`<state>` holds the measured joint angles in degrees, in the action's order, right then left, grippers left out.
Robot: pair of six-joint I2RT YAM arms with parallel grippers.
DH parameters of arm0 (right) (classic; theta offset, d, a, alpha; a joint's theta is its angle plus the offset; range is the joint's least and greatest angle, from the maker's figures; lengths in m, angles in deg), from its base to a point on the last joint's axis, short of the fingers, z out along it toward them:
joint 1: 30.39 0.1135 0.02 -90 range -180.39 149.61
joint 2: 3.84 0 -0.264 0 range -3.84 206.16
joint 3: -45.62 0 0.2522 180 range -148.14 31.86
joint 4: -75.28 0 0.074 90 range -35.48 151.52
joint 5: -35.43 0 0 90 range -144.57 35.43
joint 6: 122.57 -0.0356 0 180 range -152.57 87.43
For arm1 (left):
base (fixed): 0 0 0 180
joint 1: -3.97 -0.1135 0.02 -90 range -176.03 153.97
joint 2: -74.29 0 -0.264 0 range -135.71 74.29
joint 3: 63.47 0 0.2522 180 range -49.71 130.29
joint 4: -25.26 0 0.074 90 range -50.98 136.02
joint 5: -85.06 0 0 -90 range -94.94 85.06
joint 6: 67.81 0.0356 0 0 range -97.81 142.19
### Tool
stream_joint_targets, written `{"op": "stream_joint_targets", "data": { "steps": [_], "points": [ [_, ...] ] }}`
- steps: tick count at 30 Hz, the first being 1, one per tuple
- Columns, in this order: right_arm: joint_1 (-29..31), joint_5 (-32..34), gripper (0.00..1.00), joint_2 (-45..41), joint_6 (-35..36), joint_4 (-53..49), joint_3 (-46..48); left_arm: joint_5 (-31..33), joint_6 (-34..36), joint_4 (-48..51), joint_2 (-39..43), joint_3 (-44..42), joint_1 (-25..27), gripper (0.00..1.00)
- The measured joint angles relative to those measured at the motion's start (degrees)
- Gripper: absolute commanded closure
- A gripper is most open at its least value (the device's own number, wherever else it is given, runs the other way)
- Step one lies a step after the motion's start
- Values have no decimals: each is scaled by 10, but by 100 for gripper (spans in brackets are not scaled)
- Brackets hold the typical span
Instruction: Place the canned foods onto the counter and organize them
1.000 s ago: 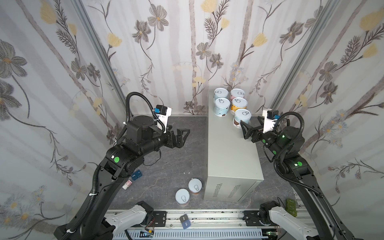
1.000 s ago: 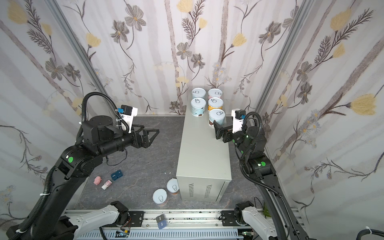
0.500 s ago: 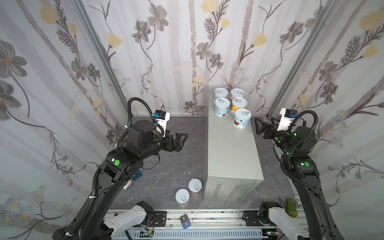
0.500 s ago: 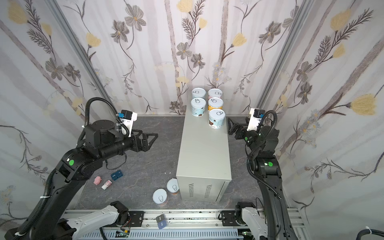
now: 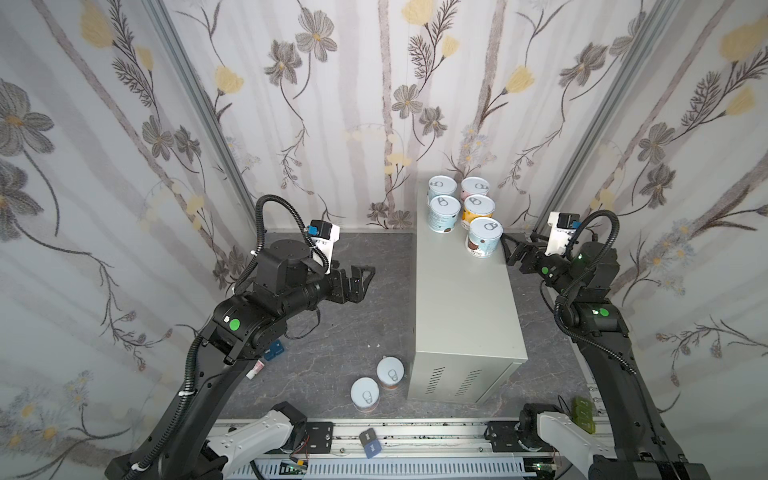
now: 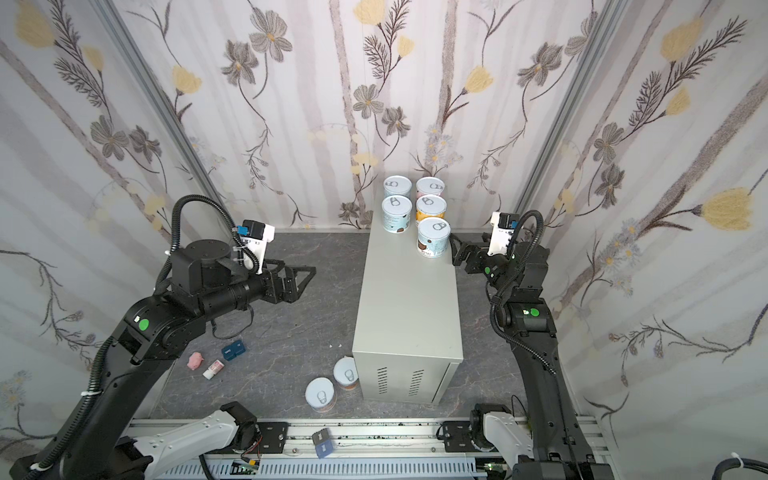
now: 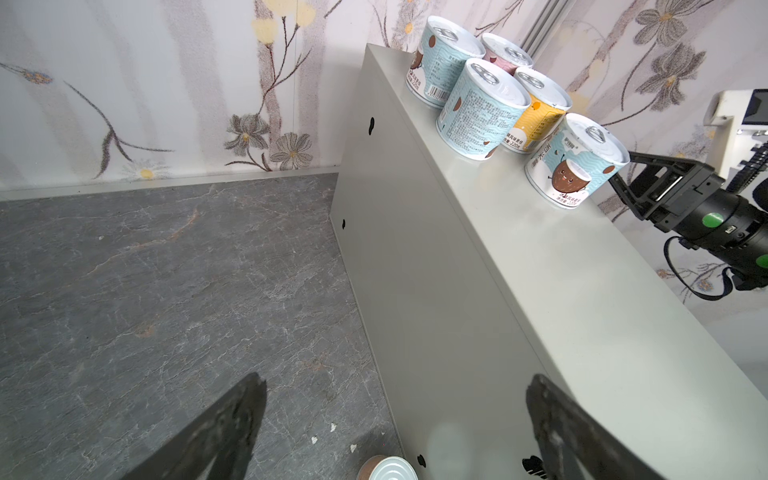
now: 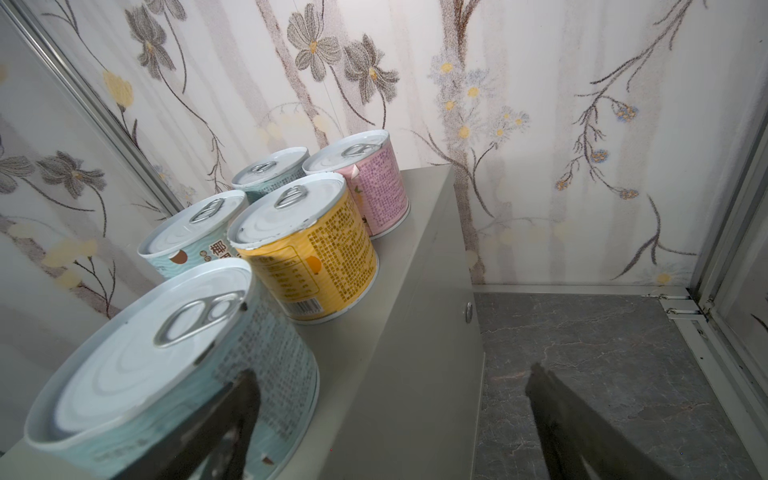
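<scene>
**Five cans up on the counter, two on the floor, both grippers spread and empty**

Well left of the counter, a pink lump, a small white-and-pink tube and a dark blue box lie on the marbled floor. Closer to the counter, the left gripper hangs above the floor. It points at the counter's left wall and is clear of it. In the left wrist view its fingers stand wide apart with nothing between them.

At the foot of that left wall, by the end with the vent slots, two cans stand upright. The inner floor can is just beside the wall, and the outer floor can is right next to it, farther out.

On the counter's top, at the end away from the vents, five cans stand upright in a tight group. The rear light-blue can and middle light-blue can are along the left edge. The pink can and orange can are along the right edge. The cartoon can stands next to the orange one, on the vent side.

The right gripper sits just off the counter's right edge beside the cartoon can, its fingers spread and holding nothing. Whether it touches that can cannot be told.
</scene>
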<state>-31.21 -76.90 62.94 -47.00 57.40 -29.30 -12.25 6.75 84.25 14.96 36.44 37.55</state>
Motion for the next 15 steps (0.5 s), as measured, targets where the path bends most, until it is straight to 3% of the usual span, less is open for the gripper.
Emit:
{"op": "stream_joint_targets", "data": {
  "steps": [15],
  "points": [
    [3,-3,0,0,0,0,0,0,0,0,0,2,0,0]
  ]
}}
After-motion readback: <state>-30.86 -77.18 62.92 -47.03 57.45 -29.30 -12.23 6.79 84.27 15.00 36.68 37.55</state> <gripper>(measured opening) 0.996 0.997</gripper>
